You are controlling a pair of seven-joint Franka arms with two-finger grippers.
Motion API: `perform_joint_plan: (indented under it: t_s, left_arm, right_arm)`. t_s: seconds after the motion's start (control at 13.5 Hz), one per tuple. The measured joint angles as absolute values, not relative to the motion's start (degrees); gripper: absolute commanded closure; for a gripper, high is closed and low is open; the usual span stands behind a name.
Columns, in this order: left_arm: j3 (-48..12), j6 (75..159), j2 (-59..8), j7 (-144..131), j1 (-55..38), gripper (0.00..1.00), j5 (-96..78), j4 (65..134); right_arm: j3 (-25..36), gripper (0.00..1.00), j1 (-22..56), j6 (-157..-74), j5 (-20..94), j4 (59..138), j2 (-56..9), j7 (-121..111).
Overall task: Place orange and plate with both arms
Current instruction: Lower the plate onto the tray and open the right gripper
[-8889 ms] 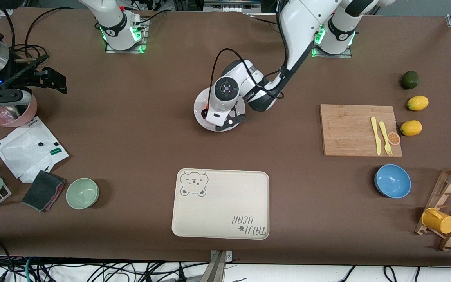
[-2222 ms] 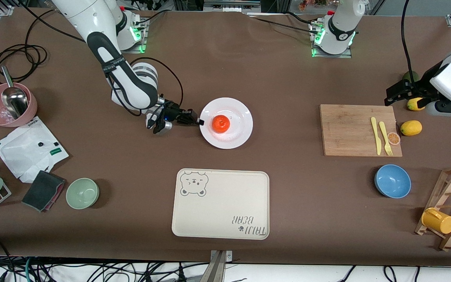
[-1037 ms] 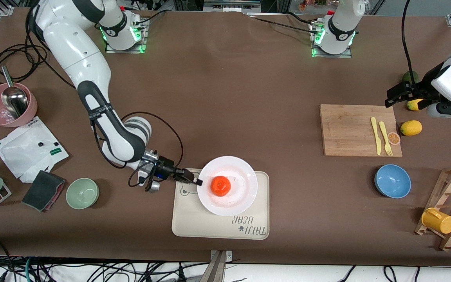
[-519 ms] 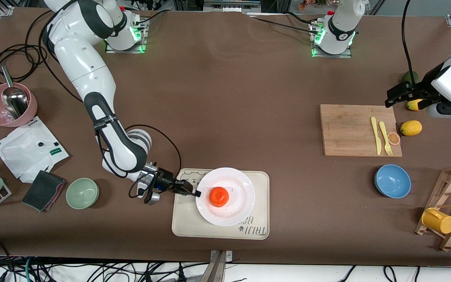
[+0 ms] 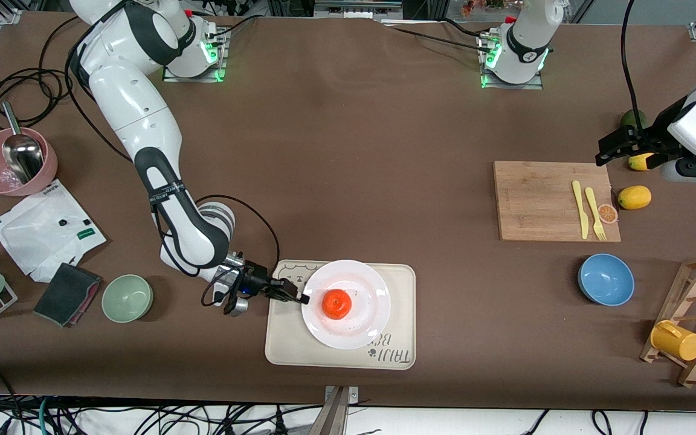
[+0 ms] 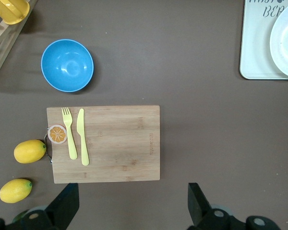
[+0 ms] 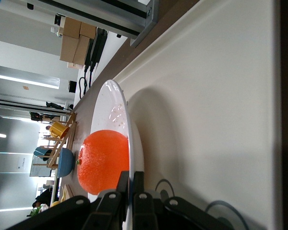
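The white plate is on or just over the beige bear tray, with the orange at its middle. My right gripper is shut on the plate's rim at the side toward the right arm's end of the table. In the right wrist view the fingers pinch the rim, the orange lies beside them, and the tray is under the plate. My left gripper is open and empty, waiting above the table by the cutting board; its own view shows the plate's edge.
The cutting board carries a yellow knife, a fork and an orange slice. Lemons and a dark green fruit lie beside it. There are also a blue bowl, a wooden rack with a yellow cup, a green bowl, a pink bowl and a white bag.
My right gripper has carried the plate with the orange from mid-table onto the tray; over the last half second it settled slightly. The left arm rose and moved aside.
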State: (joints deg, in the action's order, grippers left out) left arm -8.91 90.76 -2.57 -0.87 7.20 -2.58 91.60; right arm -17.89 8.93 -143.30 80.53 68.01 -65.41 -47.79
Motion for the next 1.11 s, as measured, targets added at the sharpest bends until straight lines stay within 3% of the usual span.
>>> perform_joint_plan:
  t_s: [0.07,0.22,0.3,0.67,1.11]
  left_arm:
    - [-8.91,90.76,-2.57,-0.87,7.2,0.0,-2.58,91.6]
    - [-8.91,90.75,-2.57,-0.87,7.2,0.0,-2.58,91.6]
    - [-8.91,90.74,-2.57,-0.87,7.2,0.0,-2.58,91.6]
    - [-8.92,90.73,-2.58,-0.87,7.21,0.0,-2.58,91.6]
    - [-8.92,90.72,-2.6,-0.87,7.22,0.0,-2.58,91.55]
  right_arm:
    - [-17.88,0.5,8.93,-143.3,80.53,67.96,-65.41,-47.79]
    - [-17.88,0.24,8.94,-143.28,80.52,67.85,-65.41,-47.79]
    - [-17.88,0.0,8.93,-143.26,80.38,67.77,-65.39,-47.79]
    - [-17.83,0.0,9.09,-143.33,77.42,70.04,-63.08,-47.67]
    - [-13.4,0.0,9.07,-143.47,71.71,81.0,-52.55,-47.44]
